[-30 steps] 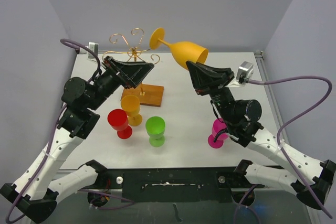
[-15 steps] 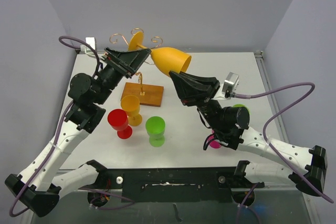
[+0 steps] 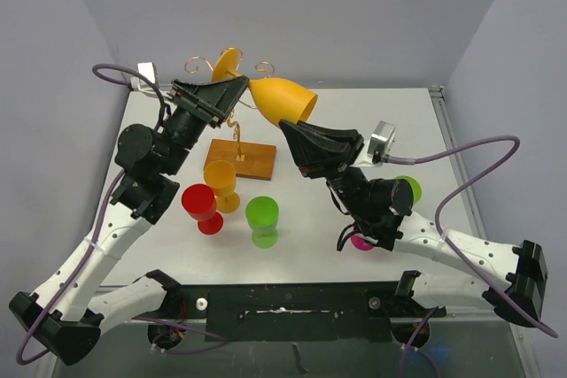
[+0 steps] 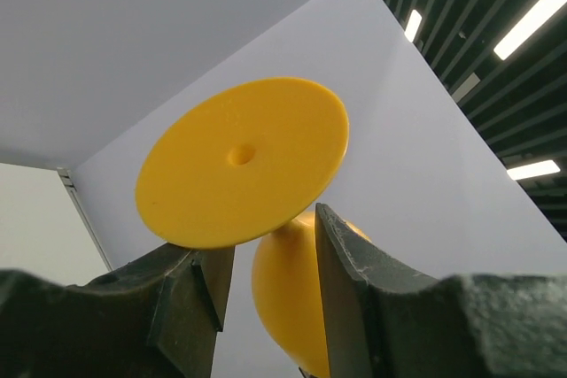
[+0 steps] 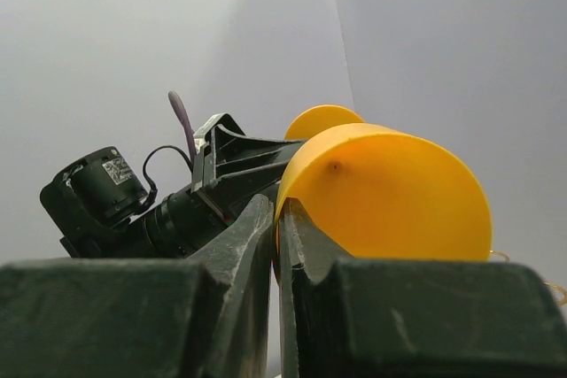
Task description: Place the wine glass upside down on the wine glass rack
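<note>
Glass (image 3: 283,99) is being held sideways up by the rack (image 3: 252,158) near the far edge of the worktop (image 3: 399,121), the right gripper (image 3: 288,124) pinching its rim tight and the left gripper (image 3: 241,84) standing with jaws half open around its stem, so it is not hanging on the rack yet.

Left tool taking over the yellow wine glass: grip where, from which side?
The stem, just under the foot disc, left tool coming from the foot end, fingers astride it. The wine glass lies near horizontal, the right tool pinches its bowl rim, and the stem is the one narrow free part.
</note>
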Available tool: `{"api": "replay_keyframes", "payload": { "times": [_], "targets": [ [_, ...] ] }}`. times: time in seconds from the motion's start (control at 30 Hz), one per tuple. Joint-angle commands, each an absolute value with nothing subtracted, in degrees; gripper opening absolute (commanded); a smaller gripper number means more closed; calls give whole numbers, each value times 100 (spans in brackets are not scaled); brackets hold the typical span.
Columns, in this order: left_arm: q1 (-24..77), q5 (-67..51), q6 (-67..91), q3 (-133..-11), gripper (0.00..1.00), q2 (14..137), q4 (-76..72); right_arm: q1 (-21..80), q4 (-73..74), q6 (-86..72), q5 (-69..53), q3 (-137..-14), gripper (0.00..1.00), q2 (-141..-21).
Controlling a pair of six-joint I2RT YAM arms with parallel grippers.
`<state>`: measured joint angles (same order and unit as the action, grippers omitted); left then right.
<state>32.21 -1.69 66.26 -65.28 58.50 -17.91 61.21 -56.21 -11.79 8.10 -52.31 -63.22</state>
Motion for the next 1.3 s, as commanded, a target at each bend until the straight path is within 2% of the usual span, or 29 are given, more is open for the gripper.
{"api": "replay_keyframes", "payload": {
  "times": [0.0, 0.57, 0.73, 0.77, 0.9, 1.03, 1.27],
  "targets": [
    [3236, -15, 6748, -6696, 36, 5890, -2488, 6170, -5962, -1400, 592, -5401, 0, -6396],
    [3236, 77, 7039, -6847, 19, 6104, -2942, 6170, -5877, -1663, 343, -5388, 0, -6433],
    [3239, 87, 6875, -6864, 1, 6149, -2961, 6170, -5736, -1682, 464, -5338, 5, -6346],
    [3243, 86, 6847, -6864, 0, 6151, -2962, 6167, -5700, -1679, 518, -5320, 7, -6322],
    [3236, 85, 6625, -6918, 0, 6194, -2957, 6167, -5542, -1640, 776, -5245, 17, -6166],
    [3211, 26, 6207, -7107, 0, 6251, -2802, 6161, -5325, -1588, 1308, -5152, 40, -6010],
    [3194, -84, 5382, -7393, 0, 6259, -2432, 6150, -5716, -1199, 2637, -4500, 57, -5659]
  ]
}}
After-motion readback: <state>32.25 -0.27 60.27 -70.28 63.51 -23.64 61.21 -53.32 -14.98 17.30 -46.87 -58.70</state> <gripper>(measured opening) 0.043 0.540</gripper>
